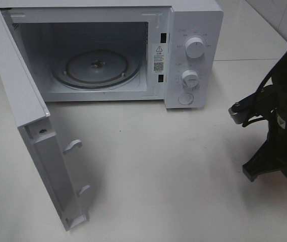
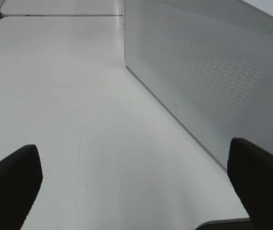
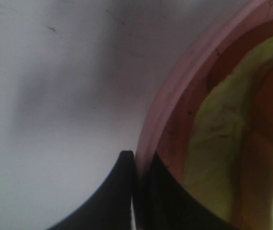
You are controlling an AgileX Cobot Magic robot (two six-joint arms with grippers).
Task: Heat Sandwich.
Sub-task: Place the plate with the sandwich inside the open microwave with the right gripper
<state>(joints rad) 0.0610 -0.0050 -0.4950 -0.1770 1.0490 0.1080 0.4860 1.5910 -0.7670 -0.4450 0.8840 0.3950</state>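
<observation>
— White laminate, is it? What does everything stand on?

— White, smooth and matt, as far as I can see. The table stretches out in front of the microwave, with a few faint scuffs in the left wrist view. A thin seam crosses it level with the oven's side. A second white tabletop lies beyond a narrow gap.

— And the room?

— Little of it shows. Past the far right corner there is a pale surface crossed by grey lines; tiles or more tabletops, I cannot tell.

— The oven?

— White too. Its door is swung fully out toward the left, and the glass turntable shows inside the cavity. Two round knobs sit one above the other on the front panel.

— Where is the sandwich?

— Only the right wrist view shows it. The sandwich lies on the pink plate, a blur of pale green and brown, too close to make out slices. In the high view the black right arm stands at the right edge, to the right of the oven.

— The grippers?

— The right gripper is pinched tight on the plate's rim, one finger outside, one inside. The left gripper hovers near the table's front edge, back from the door's perforated outer face, its fingers spread wide.
</observation>
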